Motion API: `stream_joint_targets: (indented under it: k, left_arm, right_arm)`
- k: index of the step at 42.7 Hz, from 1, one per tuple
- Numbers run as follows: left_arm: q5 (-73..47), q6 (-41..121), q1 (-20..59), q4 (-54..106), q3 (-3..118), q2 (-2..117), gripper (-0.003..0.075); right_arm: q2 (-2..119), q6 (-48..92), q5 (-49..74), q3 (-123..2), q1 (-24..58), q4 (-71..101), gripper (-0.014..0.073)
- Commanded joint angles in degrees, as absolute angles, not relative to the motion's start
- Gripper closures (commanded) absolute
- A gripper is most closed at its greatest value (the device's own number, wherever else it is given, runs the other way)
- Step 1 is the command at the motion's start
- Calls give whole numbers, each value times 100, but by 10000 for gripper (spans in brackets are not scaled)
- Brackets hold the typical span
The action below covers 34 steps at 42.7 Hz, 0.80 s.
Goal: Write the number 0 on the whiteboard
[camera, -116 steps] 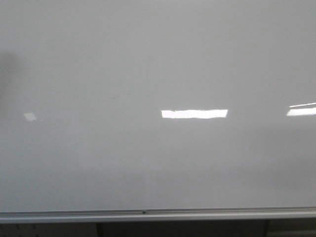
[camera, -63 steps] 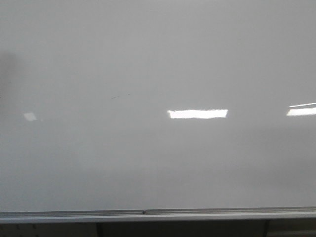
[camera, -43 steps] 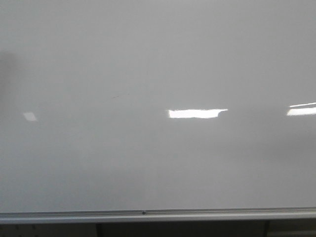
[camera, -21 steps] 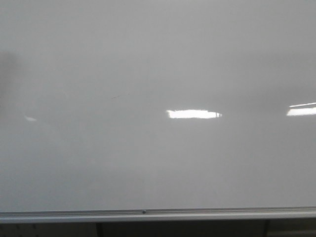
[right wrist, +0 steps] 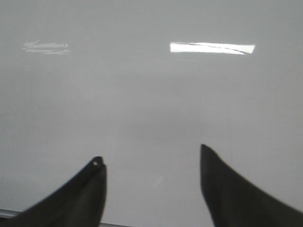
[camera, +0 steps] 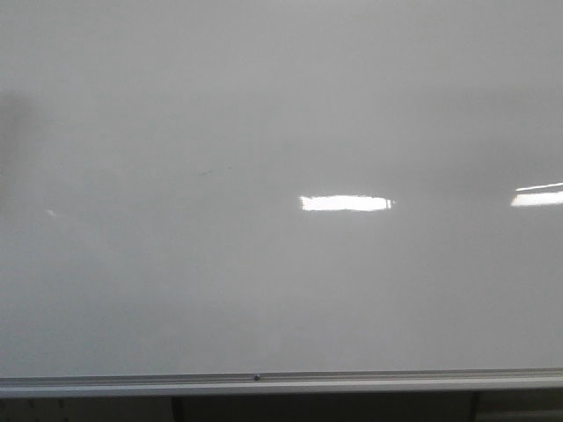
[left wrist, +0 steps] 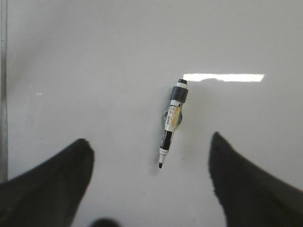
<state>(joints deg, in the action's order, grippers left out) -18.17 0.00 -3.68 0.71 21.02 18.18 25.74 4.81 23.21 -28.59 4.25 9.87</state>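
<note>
Whiteboard [camera: 281, 290] bare; marker [left wrist: 171, 122] label print seemingly too blurred to read.

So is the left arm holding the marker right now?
No, the marker lies on the whiteboard between the open left gripper jaws, untouched.

A capped black-and-white marker [left wrist: 172, 124] lies flat beside a bright reflection [left wrist: 223, 77].
</note>
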Motion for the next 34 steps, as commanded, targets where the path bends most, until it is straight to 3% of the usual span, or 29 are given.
stream_joint_targets:
  k: [1,14,34]
  left_arm:
    - [-1354,-68,-376,103,2309,1894,24]
    - [-1354,0,-376,186,2395,2523,29]
    - [-757,881,-67,-156,3755,6151,29]
  right_arm:
    - [2641,500,1864,-3064,431,1018,-19]
    - [2641,500,1752,-3064,431,1018,-20]
    - [2641,500,1724,-3064,431,1018,-20]
